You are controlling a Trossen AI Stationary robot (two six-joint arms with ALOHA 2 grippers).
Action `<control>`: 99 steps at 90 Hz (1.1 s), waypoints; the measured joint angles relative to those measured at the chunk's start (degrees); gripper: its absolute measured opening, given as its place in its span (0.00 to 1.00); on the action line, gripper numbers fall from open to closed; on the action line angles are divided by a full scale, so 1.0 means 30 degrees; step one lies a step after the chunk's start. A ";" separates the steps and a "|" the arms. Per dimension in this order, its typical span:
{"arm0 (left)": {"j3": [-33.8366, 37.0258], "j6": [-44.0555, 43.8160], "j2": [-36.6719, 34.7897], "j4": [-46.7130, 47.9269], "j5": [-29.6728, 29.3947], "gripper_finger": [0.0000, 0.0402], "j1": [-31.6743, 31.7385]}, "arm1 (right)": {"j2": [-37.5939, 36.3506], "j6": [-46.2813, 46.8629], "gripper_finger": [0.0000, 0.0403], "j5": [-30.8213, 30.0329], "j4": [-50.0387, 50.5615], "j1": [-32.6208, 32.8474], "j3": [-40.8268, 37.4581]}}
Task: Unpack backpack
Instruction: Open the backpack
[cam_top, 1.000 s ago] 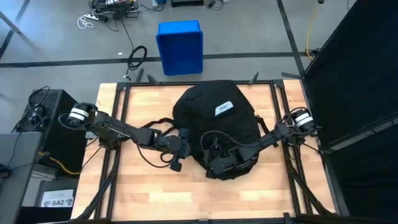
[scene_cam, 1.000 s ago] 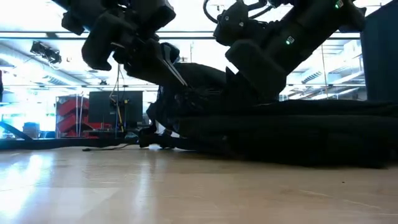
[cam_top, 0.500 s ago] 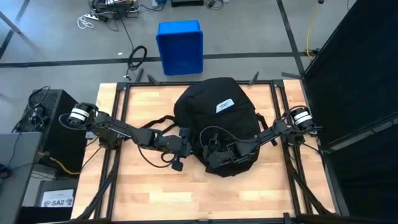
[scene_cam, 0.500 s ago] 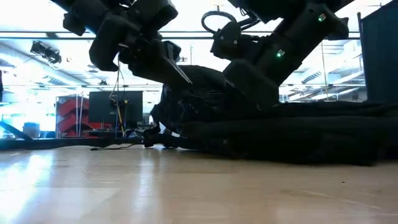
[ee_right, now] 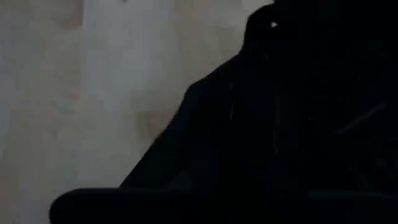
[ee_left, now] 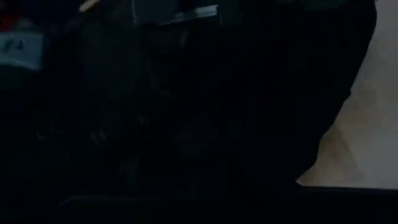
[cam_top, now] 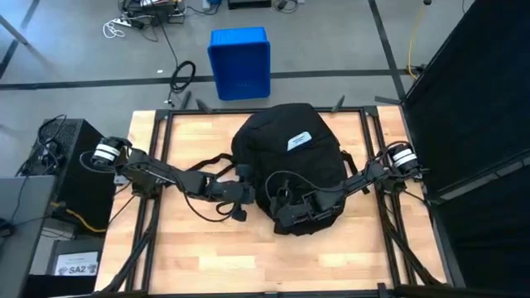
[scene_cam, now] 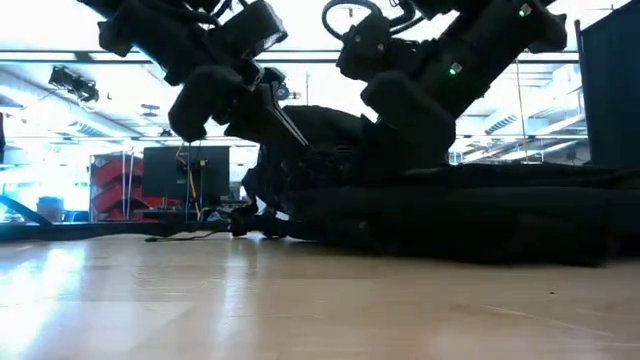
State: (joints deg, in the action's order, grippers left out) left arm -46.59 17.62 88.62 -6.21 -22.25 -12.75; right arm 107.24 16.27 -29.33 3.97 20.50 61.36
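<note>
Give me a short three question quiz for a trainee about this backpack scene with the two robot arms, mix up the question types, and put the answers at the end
1. True or false: the backpack lies on the wooden table with its white label facing up.
2. Multiple choice: where is the blue plastic box? A) inside the backpack B) on the floor beyond the table's far edge C) held by an arm.
3. Short answer: which gripper is at the near end of the backpack, and which at its left side?

Key
1. True.
2. B.
3. The right gripper is at the near end; the left gripper is at the left side. Whether either has hold of the fabric cannot be told.
</note>
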 joint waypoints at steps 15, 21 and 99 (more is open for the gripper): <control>-0.0553 0.2567 0.0000 0.0371 -0.0588 0.04 -0.0051 | 0.0000 0.0030 0.00 -0.0317 0.0333 0.0141 0.0124; -0.0991 0.3003 0.0000 0.0844 -0.0643 0.08 -0.0051 | 0.0000 0.0066 0.00 -0.0317 0.0325 0.0137 0.0124; -0.1632 0.4518 0.3899 0.0256 -0.3698 0.60 -0.1523 | -0.0007 0.0142 0.00 -0.0485 0.0299 0.0173 0.0131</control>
State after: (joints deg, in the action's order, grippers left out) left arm -51.48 31.18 100.31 -5.45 -33.34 -17.32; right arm 107.22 16.70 -30.79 4.87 21.02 61.76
